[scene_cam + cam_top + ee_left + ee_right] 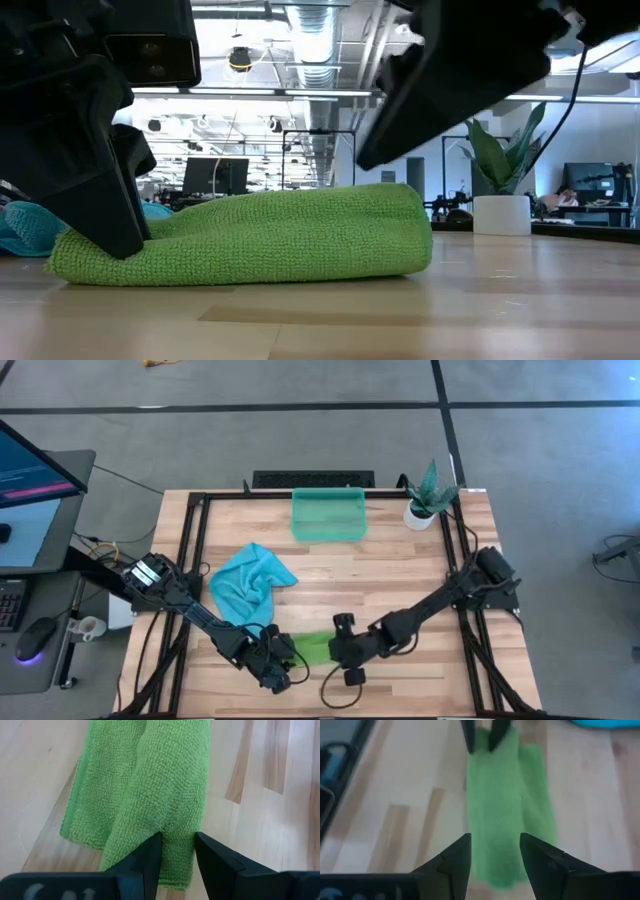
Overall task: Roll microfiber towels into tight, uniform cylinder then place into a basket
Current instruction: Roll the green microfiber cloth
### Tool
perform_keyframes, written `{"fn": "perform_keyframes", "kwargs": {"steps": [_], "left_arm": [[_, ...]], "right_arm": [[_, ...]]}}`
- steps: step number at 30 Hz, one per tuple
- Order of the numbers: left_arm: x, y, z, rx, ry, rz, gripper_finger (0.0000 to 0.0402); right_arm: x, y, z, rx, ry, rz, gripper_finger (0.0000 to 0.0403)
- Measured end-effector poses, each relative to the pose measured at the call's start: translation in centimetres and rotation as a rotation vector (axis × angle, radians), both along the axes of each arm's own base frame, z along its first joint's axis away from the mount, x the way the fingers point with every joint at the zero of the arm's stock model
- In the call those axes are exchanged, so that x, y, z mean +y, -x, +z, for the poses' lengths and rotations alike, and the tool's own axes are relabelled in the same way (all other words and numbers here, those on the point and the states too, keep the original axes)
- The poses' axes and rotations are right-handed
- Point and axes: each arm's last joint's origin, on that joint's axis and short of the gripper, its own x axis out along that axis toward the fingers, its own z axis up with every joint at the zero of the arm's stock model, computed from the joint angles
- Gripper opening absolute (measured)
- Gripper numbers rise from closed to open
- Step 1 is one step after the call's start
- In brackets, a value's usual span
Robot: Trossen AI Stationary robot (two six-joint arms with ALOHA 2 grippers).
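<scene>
The lime green towel (312, 648) lies near the table's front edge as a loose roll, with a flat flap along one side (85, 805). My left gripper (290, 658) is at its left end, shut on it. My right gripper (338, 650) is open; it hangs over the roll's right end (495, 865) and stays clear above it in the low view (470, 70). The turquoise blue towel (252, 582) lies crumpled on the table behind them. The teal basket (328, 515) stands at the table's far edge. My left gripper pinches the green roll's left end (177, 837) between its two fingers, and the cloth puckers between the fingertips (152, 852). The fingers slant down from the table's left and lie along the roll. The roll rests on the table along its whole length (250, 265).
A small white pot with a green plant (428, 500) stands at the far right, next to the basket. A black frame (190, 550) runs along the table's sides. Bare wood lies between the towels and the basket.
</scene>
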Motion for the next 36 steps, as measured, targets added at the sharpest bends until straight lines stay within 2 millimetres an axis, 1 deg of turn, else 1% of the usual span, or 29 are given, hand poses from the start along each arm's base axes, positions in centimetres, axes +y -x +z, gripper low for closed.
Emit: {"fn": "perform_keyframes", "kwargs": {"steps": [2, 4, 7, 11, 13, 14, 15, 18, 20, 22, 24, 26, 29, 33, 36], "left_arm": [[0.0, 0.0, 0.0, -0.002, 0.004, 0.007, 0.0116], [0.0, 0.0, 0.0, -0.002, 0.008, 0.016, 0.0116], [0.0, 0.0, 0.0, -0.003, 0.011, 0.021, 0.0116], [0.1, -0.1, 0.0, -0.002, 0.02, 0.037, 0.0116], [0.1, -0.1, 0.0, -0.002, 0.02, 0.037, 0.0116], [0.0, -0.1, 0.0, -0.003, 0.02, 0.037, 0.0116], [0.0, -0.1, 0.0, -0.004, 0.021, 0.037, 0.0116], [0.1, -0.1, 0.0, -0.003, 0.02, 0.038, 0.0116], [0.1, -0.1, 0.0, -0.005, 0.02, 0.039, 0.0116], [0.1, -0.1, 0.0, -0.004, 0.021, 0.038, 0.0116], [0.1, -0.1, 0.0, -0.006, 0.019, 0.039, 0.0116], [0.1, -0.1, 0.0, -0.006, 0.02, 0.039, 0.0116], [0.1, -0.1, 0.0, -0.006, 0.019, 0.037, 0.0116], [0.2, 0.1, 0.9, -0.024, 0.003, 0.015, 0.0116], [0.3, 0.5, 2.5, -0.073, -0.032, -0.008, 0.0116]], "right_arm": [[0.3, -0.2, -0.4, -0.014, -0.007, 0.006, 0.0188], [0.5, -0.4, -0.2, -0.044, -0.003, 0.029, 0.018], [0.7, -0.8, -0.3, -0.075, 0.005, 0.057, 0.016], [0.4, -0.9, -0.7, -0.045, -0.011, 0.085, 0.0115], [0.1, -1.4, -1.6, -0.017, -0.043, 0.074, 0.0087], [-0.2, -1.2, -2.2, 0.02, -0.033, 0.063, 0.0073], [-0.5, -1.1, -2.4, 0.04, -0.032, 0.048, 0.006], [-1.1, -2.1, -3.1, 0.034, -0.071, -0.007, 0.0025], [-1.6, -1.9, -4.0, 0.093, -0.067, -0.04, 0.001], [-2.0, -2.4, -4.7, 0.104, -0.097, -0.082, 0.0008], [-2.1, -2.3, -4.8, 0.129, -0.114, -0.11, 0.0015], [-2.3, -2.4, -5.6, 0.159, -0.134, -0.122, 0.0025], [-2.3, -2.4, -5.8, 0.174, -0.151, -0.13, 0.003], [-2.3, -2.4, -5.8, 0.178, -0.148, -0.13, 0.0021], [-2.3, -2.4, -5.8, 0.174, -0.148, -0.127, 0.0013]]}}
